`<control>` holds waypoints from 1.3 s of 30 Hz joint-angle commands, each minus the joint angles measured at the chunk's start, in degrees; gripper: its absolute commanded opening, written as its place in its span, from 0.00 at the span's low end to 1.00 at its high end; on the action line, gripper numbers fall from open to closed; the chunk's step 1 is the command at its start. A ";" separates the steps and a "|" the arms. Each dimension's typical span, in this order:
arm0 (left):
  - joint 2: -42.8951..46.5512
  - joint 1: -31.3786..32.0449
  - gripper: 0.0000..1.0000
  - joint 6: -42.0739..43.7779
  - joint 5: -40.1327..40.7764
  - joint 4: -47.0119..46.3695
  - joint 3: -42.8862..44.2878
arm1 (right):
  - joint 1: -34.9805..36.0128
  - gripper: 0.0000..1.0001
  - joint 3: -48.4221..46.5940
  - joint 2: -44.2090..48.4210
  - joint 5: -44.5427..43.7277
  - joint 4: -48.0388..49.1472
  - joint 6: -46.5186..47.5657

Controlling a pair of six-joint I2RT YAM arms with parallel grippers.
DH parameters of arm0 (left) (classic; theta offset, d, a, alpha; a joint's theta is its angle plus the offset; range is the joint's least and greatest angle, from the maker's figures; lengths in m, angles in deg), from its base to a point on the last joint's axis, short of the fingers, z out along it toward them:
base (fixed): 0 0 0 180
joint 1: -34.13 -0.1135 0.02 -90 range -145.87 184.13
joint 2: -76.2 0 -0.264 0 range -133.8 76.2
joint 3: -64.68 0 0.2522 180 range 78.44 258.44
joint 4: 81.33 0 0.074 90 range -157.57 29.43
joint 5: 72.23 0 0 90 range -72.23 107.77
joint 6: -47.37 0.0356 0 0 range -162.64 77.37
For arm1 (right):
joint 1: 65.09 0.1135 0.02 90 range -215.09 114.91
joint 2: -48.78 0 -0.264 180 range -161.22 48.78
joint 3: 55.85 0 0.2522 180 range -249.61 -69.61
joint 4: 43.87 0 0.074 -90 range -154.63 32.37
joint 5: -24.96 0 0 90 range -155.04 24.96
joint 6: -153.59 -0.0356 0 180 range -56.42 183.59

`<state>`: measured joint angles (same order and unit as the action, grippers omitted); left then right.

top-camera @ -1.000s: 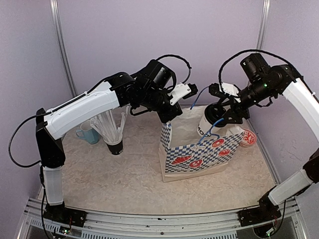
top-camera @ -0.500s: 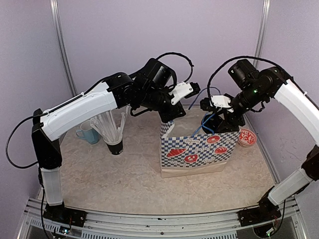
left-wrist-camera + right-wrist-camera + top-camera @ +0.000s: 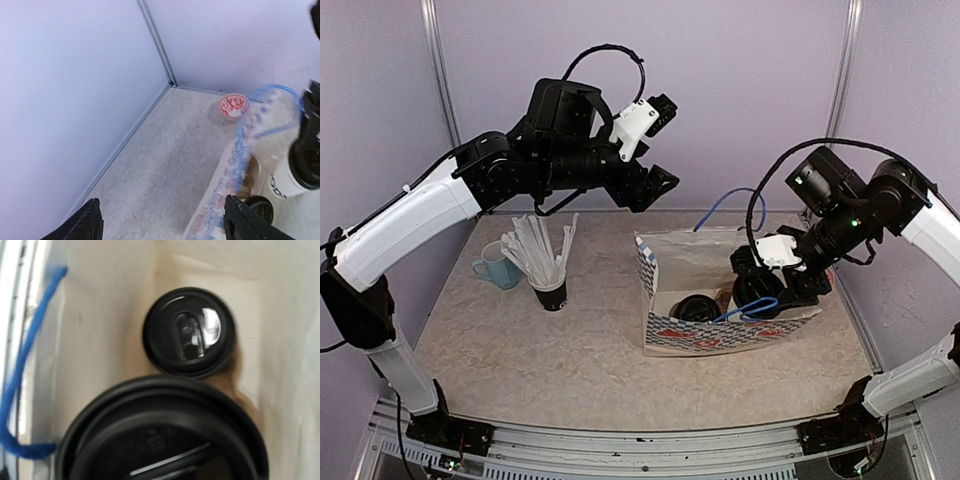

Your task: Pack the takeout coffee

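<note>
Left claw (image 3: pixel 162 222) hangs up in the air, fingers wide apart and holding nothing, so the bag (image 3: pixel 665 262) near the desk's (image 3: pixel 550 350) right edge stands unsupported. The first cup (image 3: pixel 697 308) sits inside it, and the right claw (image 3: pixel 761 290) is clamped on the second cup (image 3: pixel 160 440) just beside. My worries: the floppy bag folds in, the cups bump and tip, or the blue handle (image 3: pixel 745 313) snags that claw on exit.

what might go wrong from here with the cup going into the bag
The blue handle loops by the right tool, so it may snag as that tool pulls out and tip the paper bag. The held cup sits close beside the other cup and could knock it over. The left tool is open and clear of the bag, so nothing braces it.
</note>
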<state>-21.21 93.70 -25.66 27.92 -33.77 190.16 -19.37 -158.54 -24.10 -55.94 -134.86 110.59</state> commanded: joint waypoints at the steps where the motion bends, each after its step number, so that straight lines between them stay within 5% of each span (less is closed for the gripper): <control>1: -4.23 -6.88 0.79 -6.59 -4.35 -7.67 -1.53 | 1.39 0.50 3.99 2.81 -0.73 -1.18 -1.33; 17: -19.62 -11.48 0.74 -8.13 -18.39 -6.84 0.33 | 6.94 0.46 14.16 9.79 -7.34 2.15 -2.82; 39: -20.65 -10.98 0.71 -8.29 -27.77 -7.96 -8.36 | 7.02 0.43 20.34 9.17 -19.67 18.88 -0.86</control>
<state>-40.99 82.79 -33.64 2.94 -41.14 181.99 -13.01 -140.59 -15.18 -71.89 -121.16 108.75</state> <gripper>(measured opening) 0.717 0.685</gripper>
